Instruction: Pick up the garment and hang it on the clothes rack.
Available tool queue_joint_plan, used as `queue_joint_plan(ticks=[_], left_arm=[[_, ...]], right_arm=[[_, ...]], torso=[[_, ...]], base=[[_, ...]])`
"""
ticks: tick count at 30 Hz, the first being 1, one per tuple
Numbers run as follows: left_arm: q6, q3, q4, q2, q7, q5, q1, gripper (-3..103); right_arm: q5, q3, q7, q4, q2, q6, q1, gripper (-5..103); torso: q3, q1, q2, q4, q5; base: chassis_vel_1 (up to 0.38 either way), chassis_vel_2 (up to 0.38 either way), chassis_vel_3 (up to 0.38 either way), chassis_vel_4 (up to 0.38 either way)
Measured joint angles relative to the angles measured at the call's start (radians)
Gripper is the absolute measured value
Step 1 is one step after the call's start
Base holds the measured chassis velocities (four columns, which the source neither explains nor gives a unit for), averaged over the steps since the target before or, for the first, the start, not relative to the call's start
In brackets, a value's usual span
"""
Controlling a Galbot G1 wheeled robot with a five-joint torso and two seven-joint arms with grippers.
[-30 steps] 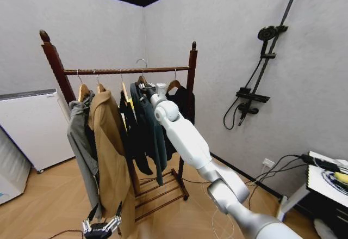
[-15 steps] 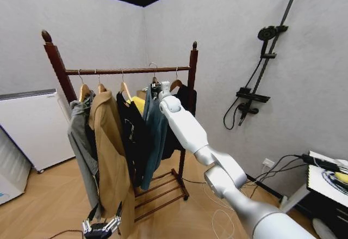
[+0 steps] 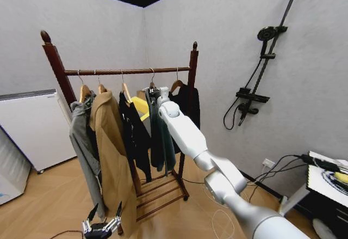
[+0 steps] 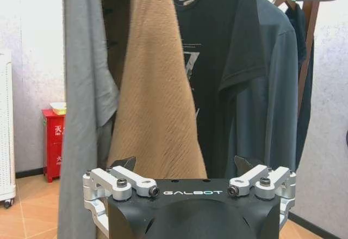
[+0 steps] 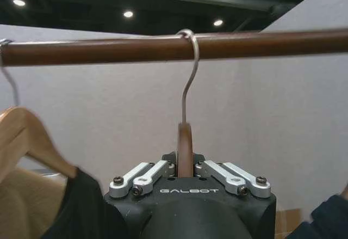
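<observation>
The dark teal garment hangs from the clothes rack, between a black T-shirt and a black jacket. In the right wrist view its metal hook rests over the brown bar. My right gripper is shut on the neck of the wooden hanger just below that hook. In the head view the right gripper sits right under the bar. My left gripper hangs low in front of the rack, open and holding nothing. Its wrist view shows the garment behind the open fingers.
A long tan coat, a grey garment and a black T-shirt fill the bar's left part; a black jacket hangs at its right end. A white cabinet stands left, a black shower fitting and cables right.
My right arm carried the garment rightward along the rack and down. The hook, held above the bar a second ago, now sits on it. The left arm has stayed still.
</observation>
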Motion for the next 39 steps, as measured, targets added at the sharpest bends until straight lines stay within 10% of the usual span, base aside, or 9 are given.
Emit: queue_joint_plan(ticks=[12,21,28,33,39], left_arm=[[0.000,0.000,0.000,0.000,0.000,0.000,0.000,100],[0.000,0.000,0.000,0.000,0.001,0.000,0.000,100],[0.000,0.000,0.000,0.000,0.000,0.000,0.000,100],[0.000,0.000,0.000,0.000,0.000,0.000,0.000,100],[0.000,0.000,0.000,0.000,0.000,0.000,0.000,100]], right_arm=[[0.121,0.035,-0.157,0.258,-0.102,0.013,-0.110,48],[0.283,0.152,-0.039,0.679,-0.356,-0.122,-0.329,86],[0.258,0.488,0.042,1.029,-0.631,-0.128,-0.809,100],[0.212,0.691,0.039,1.139,-0.623,-0.088,-1.153,100],[0.082,0.815,0.001,1.119,-0.447,0.097,-1.608,100]], torso=[[0.001,0.000,0.000,0.0004,-0.0001],[0.001,0.000,0.000,0.0006,0.0003],[0.000,0.000,0.000,0.0000,0.0001],[0.000,0.000,0.000,0.0006,-0.0003],[0.000,0.000,0.000,-0.0001,-0.0002]], base=[[-0.004,0.009,0.002,0.001],[0.000,0.000,0.000,0.000],[0.000,0.000,0.000,0.000],[0.000,0.000,0.000,0.000],[0.000,0.000,0.000,0.000]])
